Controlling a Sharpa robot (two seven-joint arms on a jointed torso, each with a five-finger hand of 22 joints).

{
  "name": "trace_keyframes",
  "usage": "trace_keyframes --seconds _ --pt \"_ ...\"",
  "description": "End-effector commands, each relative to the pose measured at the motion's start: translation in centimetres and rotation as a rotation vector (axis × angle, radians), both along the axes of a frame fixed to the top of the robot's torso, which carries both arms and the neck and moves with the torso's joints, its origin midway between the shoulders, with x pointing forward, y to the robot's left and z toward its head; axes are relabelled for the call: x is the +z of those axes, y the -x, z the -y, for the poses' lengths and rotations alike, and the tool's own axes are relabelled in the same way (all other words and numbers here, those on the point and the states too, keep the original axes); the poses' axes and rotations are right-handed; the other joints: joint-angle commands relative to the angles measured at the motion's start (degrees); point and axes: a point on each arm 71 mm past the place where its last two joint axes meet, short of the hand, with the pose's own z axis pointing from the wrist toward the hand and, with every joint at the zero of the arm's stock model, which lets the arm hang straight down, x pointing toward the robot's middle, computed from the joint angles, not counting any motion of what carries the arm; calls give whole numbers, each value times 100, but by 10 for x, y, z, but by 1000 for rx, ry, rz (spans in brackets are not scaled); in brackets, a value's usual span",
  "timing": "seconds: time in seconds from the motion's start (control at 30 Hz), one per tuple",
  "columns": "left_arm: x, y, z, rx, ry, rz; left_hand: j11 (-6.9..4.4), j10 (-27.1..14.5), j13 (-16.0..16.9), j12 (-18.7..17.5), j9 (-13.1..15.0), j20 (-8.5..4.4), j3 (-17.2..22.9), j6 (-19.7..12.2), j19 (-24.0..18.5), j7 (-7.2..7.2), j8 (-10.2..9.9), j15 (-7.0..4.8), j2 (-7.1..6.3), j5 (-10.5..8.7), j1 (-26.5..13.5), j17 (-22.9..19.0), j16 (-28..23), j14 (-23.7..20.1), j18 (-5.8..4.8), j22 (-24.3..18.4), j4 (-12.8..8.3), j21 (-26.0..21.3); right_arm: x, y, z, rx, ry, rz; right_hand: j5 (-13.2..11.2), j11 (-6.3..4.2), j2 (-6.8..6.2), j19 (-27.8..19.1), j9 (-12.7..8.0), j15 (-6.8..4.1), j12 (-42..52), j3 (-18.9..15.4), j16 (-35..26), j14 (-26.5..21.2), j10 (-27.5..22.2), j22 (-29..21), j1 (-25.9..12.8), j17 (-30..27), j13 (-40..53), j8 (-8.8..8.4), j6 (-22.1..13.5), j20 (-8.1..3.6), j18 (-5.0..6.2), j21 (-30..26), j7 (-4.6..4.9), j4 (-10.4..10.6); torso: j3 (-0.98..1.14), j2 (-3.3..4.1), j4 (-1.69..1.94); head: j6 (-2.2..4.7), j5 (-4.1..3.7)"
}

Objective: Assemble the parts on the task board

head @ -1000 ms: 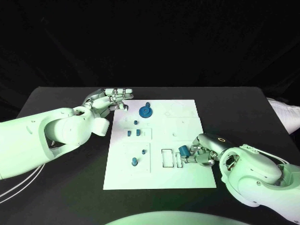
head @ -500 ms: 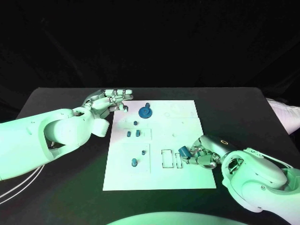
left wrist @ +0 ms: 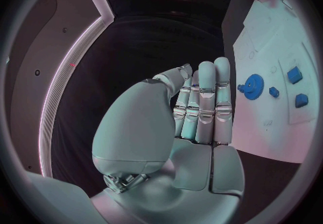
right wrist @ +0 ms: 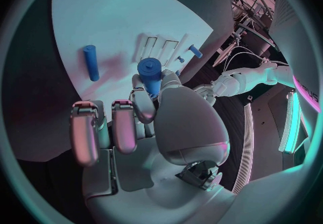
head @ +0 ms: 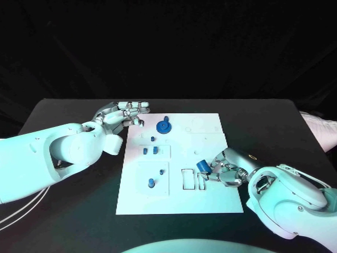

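Nearest the robot, we see the right hand (head: 225,171) at the right edge of the white task board (head: 214,200), its fingers closed on a short blue cylindrical peg (head: 204,165); in the right wrist view the same peg (right wrist: 149,73) stands pinched between the thumb and a fingertip, while the remaining fingers (right wrist: 86,132) extend free above the board (right wrist: 114,14). Just beside the hand on the board lie two narrow rectangular slots (head: 192,178). To their left we note a small blue part (head: 151,182) in a recessed panel, with a smaller blue piece (head: 161,171) just beyond it. The right wrist view also shows a slim blue rod (right wrist: 90,62) lying flat on the board, apart from the held peg. Farther along the board sits a pair of blue blocks (head: 149,151), then a small blue stud (head: 152,138), and beyond these a blue gear (head: 163,126). At the far left corner of the board, we see the left hand (head: 125,112) holding nothing, its fingers (left wrist: 205,100) straight and side by side over the black table (head: 70,113), near the gear (left wrist: 253,85).
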Motion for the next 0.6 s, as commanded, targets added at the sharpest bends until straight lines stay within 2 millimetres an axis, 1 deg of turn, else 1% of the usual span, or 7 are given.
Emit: trace_keyframes --seconds 0.03,0.23,0.3,0.4,0.47,0.53,0.6 --pt "1 1 3 -18 15 3 9 -32 -5 40 -8 -18 -39 13 -17 4 16 -32 25 25 -34 -6 23 -16 65 -9 5 -34 -3 1 -2 -22 -11 -55 88 -29 9 244 31 -54 22 -71 32 357 56 1056 -38 126 21 48 15 -29 -66 32 -18 -4 -1 2 -1 -5 15" --pt "1 1 4 -20 16 3 9 -32 -5 40 -8 -18 -39 13 -17 4 16 -32 25 25 -34 -6 23 -16 65 -9 5 -34 -6 1 -14 10 -13 -102 134 -36 17 247 70 -58 15 -150 38 358 67 1061 -165 136 47 71 31 -32 -67 35 -29 1 -3 1 -3 -2 11" --pt "1 1 5 -21 16 3 9 -32 -5 40 -8 -18 -39 13 -17 4 16 -32 25 25 -34 -6 23 -16 65 -9 5 -34 -7 1 -18 19 -13 -112 130 -37 19 249 76 -59 14 -162 38 358 69 1063 -185 136 51 75 35 -32 -68 36 -32 0 1 3 -9 3 16" --pt "1 1 5 -23 17 3 9 -32 -5 40 -8 -18 -39 13 -17 4 16 -32 25 25 -34 -6 23 -16 65 -9 5 -34 -9 1 -22 30 -9 -122 125 -39 23 246 84 -61 6 -176 37 358 68 1061 -207 135 50 80 39 -33 -67 34 -35 1 7 9 -1 4 21" --pt "1 1 6 -24 17 3 9 -32 -5 40 -8 -18 -39 13 -17 4 16 -32 25 25 -34 -6 23 -16 65 -9 5 -34 -10 0 -24 34 -4 -128 120 -40 24 244 88 -62 -2 -184 38 358 66 1058 -218 135 47 82 40 -34 -66 32 -36 0 7 11 -2 1 28" --pt "1 1 5 -23 17 3 9 -32 -5 40 -8 -18 -39 13 -17 4 16 -32 25 25 -34 -6 23 -16 65 -9 5 -34 -11 -1 -25 37 1 -132 107 -41 28 242 95 -63 -14 -196 35 357 62 1056 -236 130 42 85 42 -34 -66 31 -38 0 3 3 -13 -4 38" --pt "1 1 5 -23 17 3 9 -32 -5 40 -8 -18 -39 13 -17 4 16 -32 25 25 -34 -6 23 -16 65 -9 5 -34 -12 -1 -26 39 4 -134 100 -42 30 244 99 -63 -16 -203 34 356 62 1059 -246 128 44 87 43 -35 -66 32 -39 0 3 2 -15 -8 40"
